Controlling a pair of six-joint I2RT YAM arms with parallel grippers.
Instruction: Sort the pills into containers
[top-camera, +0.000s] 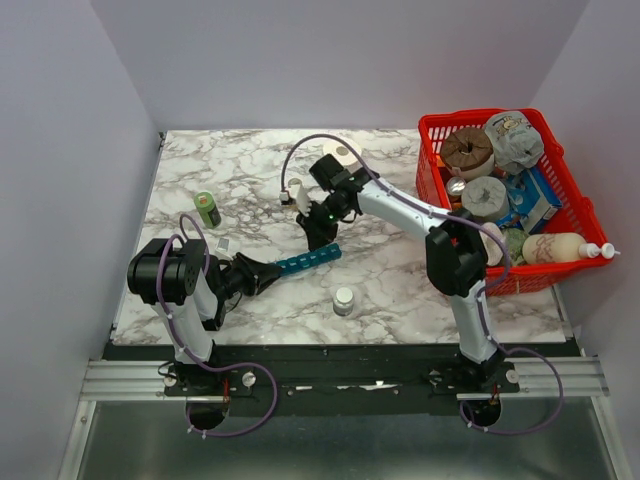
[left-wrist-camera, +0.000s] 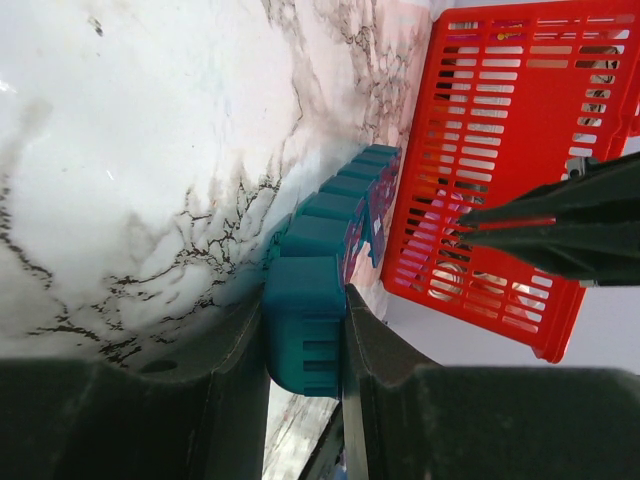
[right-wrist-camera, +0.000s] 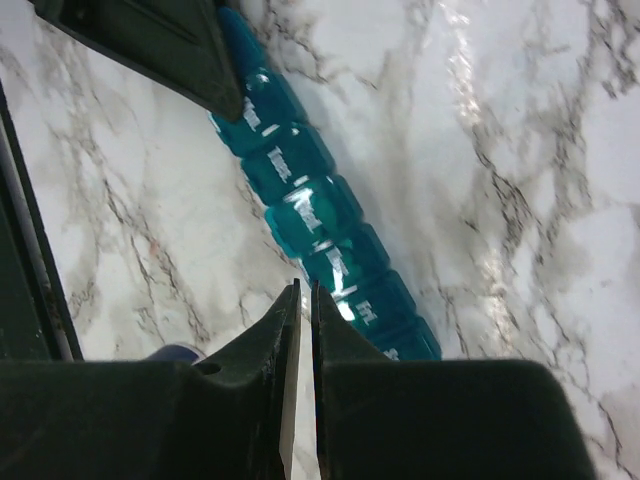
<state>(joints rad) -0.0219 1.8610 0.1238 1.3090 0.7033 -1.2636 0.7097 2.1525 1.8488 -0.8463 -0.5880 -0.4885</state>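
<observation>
The containers (top-camera: 310, 260) are one long teal strip of lidded compartments, lying slantwise on the marble table. My left gripper (top-camera: 268, 272) is shut on the strip's near-left end, and in the left wrist view that end (left-wrist-camera: 305, 335) sits squeezed between both fingers of the left gripper (left-wrist-camera: 305, 300). My right gripper (top-camera: 320, 236) hovers just above the strip's middle. In the right wrist view the right gripper (right-wrist-camera: 305, 290) is shut to a thin slit with nothing showing in it, its tips beside the lettered lids of the strip (right-wrist-camera: 320, 225). No pills are in view.
A red mesh basket (top-camera: 570, 180) full of packages stands at the right edge. A green bottle (top-camera: 207, 208) stands at the left, a white-capped bottle (top-camera: 344, 300) in front of the strip, and a round white object (top-camera: 343, 154) at the back.
</observation>
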